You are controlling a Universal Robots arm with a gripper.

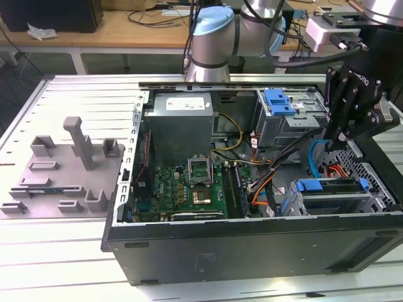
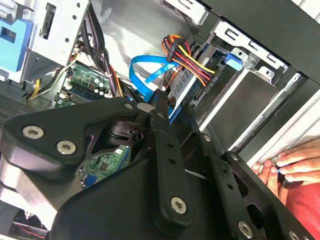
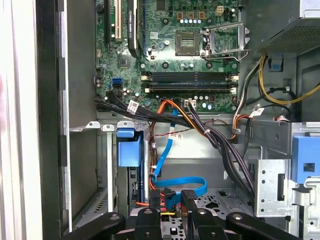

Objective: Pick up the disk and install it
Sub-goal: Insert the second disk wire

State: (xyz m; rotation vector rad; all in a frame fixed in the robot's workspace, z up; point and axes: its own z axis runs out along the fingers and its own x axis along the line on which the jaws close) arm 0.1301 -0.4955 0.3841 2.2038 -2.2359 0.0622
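The disk (image 1: 330,189) sits in its blue carrier inside the lower drive bay, at the exterior view's right front corner of the open computer case (image 1: 252,242). In the first wrist view I see the carrier end (image 3: 129,151) edge-on in the bay. My gripper (image 1: 334,143) hangs just above and behind that bay. Its fingers (image 3: 154,202) stand close together around the end of a blue data cable (image 3: 180,184). In the second wrist view the same blue cable (image 2: 142,67) runs up to the gripper (image 2: 152,107), beside the disk (image 2: 181,85).
A blue bracket (image 1: 280,100) tops the metal drive cage at the back. Bundled wires (image 3: 220,145) cross from the motherboard (image 3: 170,45) toward the bays. A person's hands hold a small object beyond the case edge. A grey fixture plate (image 1: 63,170) lies at the exterior view's left.
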